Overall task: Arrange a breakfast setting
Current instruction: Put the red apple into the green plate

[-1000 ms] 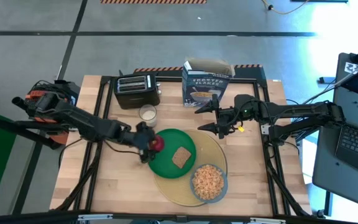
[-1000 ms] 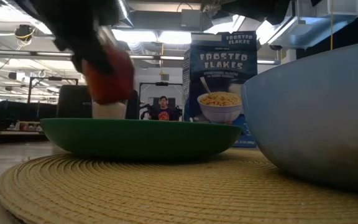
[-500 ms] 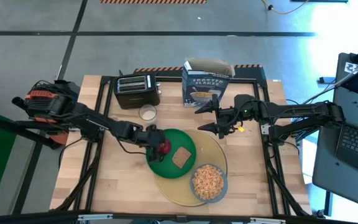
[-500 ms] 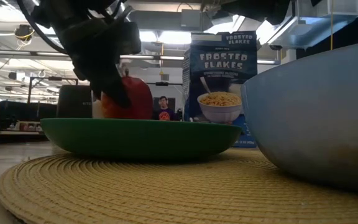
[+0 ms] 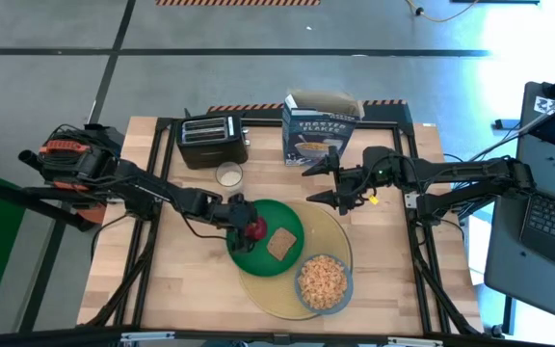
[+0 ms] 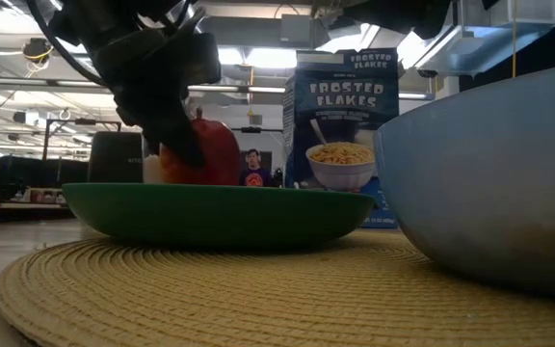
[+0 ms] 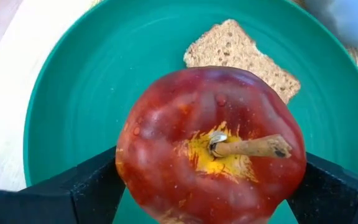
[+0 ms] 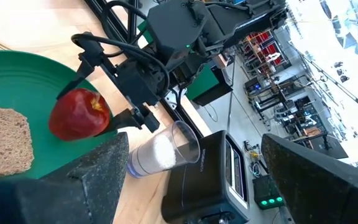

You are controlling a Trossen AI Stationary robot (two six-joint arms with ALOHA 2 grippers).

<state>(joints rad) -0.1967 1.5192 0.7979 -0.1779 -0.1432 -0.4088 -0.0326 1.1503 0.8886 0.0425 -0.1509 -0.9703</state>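
Centrally in the high view, the left gripper [image 5: 246,227] has its jaws open around the glossy red apple [image 5: 254,227], which rests on the left side of the round green plate [image 5: 258,255], beside the brown toast slice [image 5: 279,243]. Right of centre, the right gripper [image 5: 322,180] hangs with jaws spread wide and empty, below the blue cardboard cereal box [image 5: 317,135].

A light wooden table [image 5: 176,280] with a black frame is seen from above. A round yellow mat [image 5: 340,231] is laid right of centre. At 12 o'clock from the mat, a blue cereal box [image 5: 318,135] is stood at the far edge. At 11 o'clock, a black toaster [image 5: 211,141] is placed, with a milk glass [image 5: 228,174] just beside it.
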